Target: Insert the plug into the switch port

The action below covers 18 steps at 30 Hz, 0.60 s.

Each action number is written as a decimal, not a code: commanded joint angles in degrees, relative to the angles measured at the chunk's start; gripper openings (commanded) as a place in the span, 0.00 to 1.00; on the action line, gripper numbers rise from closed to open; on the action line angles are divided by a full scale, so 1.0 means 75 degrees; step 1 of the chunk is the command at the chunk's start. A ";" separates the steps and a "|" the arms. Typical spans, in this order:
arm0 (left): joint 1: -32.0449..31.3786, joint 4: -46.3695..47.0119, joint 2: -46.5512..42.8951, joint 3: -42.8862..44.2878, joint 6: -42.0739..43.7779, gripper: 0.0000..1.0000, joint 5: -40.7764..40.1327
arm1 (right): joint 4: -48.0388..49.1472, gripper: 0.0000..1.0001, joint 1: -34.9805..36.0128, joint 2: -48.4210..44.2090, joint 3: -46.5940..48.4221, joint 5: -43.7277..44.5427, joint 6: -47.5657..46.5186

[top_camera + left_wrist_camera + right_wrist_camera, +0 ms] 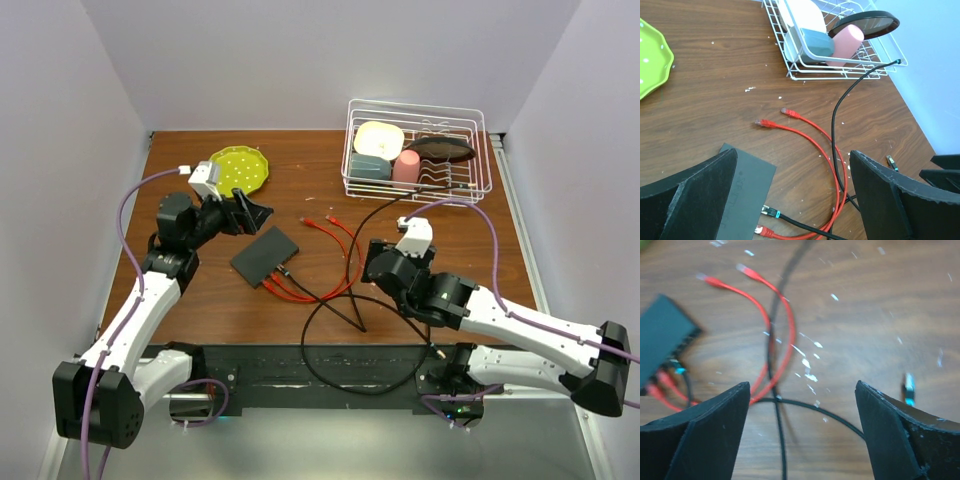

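Observation:
The flat black switch lies on the wood table, also in the left wrist view and blurred in the right wrist view. A black plug with a teal clip and two red plugs sit in its port edge. Two red plugs lie loose on the table. A loose teal-tipped black plug lies near my right gripper. My left gripper is open and empty above the switch's far end. My right gripper is open and empty above the crossing black cable.
A white wire dish rack with dishes and a pink cup stands at the back right; another black cable end reaches it. A yellow-green plate lies at the back left. Red and black cables loop between the arms.

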 commanded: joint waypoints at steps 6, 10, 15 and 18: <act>-0.0008 -0.0074 0.0098 0.0355 0.0457 1.00 0.0113 | -0.0291 0.84 -0.2113 -0.0062 -0.1009 -0.1428 0.0898; -0.0008 -0.0040 0.0332 0.0402 0.0504 1.00 0.0101 | -0.0161 0.84 -0.3132 -0.0333 -0.1409 -0.1816 0.0664; -0.0008 0.0043 0.0543 0.0367 0.0515 1.00 0.0335 | -0.0056 0.83 -0.3954 0.0017 -0.1573 -0.2388 0.0289; -0.0008 0.0031 0.0648 0.0367 0.0539 1.00 0.0312 | 0.0050 0.82 -0.4352 0.0498 -0.1702 -0.2892 0.0219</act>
